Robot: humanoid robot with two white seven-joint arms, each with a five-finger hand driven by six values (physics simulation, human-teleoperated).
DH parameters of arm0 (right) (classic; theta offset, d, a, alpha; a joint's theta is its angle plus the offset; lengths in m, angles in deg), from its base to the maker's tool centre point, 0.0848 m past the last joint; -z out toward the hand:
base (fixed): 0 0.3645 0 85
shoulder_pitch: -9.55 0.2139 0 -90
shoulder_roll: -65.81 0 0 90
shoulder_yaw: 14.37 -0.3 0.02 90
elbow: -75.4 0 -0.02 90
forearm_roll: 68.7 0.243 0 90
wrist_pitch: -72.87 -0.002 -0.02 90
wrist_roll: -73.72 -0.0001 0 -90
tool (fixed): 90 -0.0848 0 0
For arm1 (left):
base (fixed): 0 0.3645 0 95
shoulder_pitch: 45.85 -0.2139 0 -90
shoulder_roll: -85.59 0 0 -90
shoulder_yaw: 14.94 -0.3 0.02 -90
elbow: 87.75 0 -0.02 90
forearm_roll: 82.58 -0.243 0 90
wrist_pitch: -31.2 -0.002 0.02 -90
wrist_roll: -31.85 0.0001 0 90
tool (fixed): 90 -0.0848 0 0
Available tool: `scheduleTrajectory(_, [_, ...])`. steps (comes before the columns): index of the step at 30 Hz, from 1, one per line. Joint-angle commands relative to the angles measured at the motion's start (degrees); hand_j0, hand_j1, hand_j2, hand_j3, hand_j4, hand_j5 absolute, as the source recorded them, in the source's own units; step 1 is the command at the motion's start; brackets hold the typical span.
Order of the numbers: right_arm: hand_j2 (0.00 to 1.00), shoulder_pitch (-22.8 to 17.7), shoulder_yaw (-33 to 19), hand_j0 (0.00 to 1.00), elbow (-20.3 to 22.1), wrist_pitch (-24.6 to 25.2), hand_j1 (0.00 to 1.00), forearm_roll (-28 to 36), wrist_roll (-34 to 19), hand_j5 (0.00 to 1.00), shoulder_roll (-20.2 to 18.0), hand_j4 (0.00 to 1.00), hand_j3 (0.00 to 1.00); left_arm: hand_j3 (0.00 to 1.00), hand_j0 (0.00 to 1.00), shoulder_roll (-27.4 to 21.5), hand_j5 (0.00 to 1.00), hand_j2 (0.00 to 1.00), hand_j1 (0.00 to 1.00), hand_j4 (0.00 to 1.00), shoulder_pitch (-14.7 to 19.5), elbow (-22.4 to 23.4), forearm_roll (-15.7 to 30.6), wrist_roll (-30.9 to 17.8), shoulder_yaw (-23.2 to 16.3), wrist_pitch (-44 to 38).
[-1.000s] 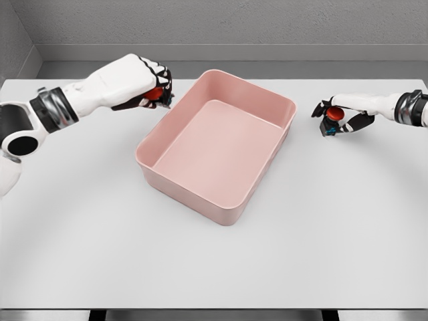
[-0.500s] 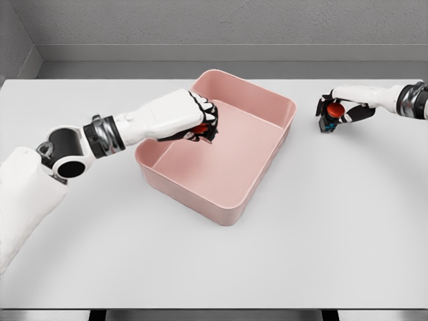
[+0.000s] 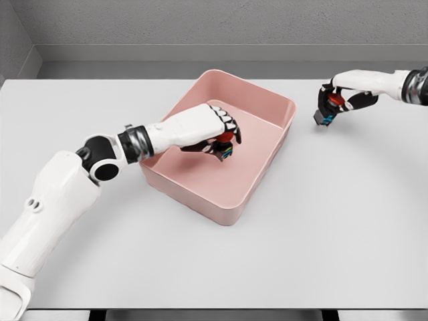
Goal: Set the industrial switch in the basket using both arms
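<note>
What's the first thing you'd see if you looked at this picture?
The big pink basket in the middle of the white table jumps out first. Next, the left hand reaching over the basket, gripping a red-buttoned switch above its floor. Far right, the right hand holds a second switch beside the basket, outside it.

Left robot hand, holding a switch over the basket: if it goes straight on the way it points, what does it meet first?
Probably the far right wall of the pink rectangular plastic basket. The left robot hand, closed on a red-capped industrial switch, points rightward across the interior; its height is unclear, so it might clear the rim.
</note>
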State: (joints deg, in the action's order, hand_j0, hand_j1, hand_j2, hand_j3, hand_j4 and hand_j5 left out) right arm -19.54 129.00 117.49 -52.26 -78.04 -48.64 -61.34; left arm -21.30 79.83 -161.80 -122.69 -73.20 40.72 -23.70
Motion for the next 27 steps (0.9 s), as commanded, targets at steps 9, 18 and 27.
scheduleTrajectory(9, [0.46, 1.76, -0.2, 0.46, 2.64, 0.13, 0.46, 0.38, -0.69, 0.46, -0.55, 0.46, 0.46, 1.0, 1.0, -3.05, 1.0, 1.0, 1.0, 1.0, 0.79, -3.46, 1.35, 0.46, 0.33, -0.1])
scheduleTrajectory(18, [0.46, 3.25, -0.2, 0.46, 7.74, 0.13, 0.46, 0.47, -1.39, 0.46, -0.9, 0.46, 0.46, 1.0, 1.0, -27.05, 1.0, 1.0, 1.0, 1.0, 1.14, -19.54, 16.03, 0.46, -2.05, -0.1])
scheduleTrajectory(27, [0.46, 4.13, -0.29, 0.46, 11.61, 0.13, 0.46, 0.56, -1.83, 0.46, 0.33, 0.46, 0.46, 1.0, 1.0, -37.69, 1.0, 1.0, 1.0, 1.0, -1.41, -20.07, 17.52, 0.37, 1.03, -0.1])
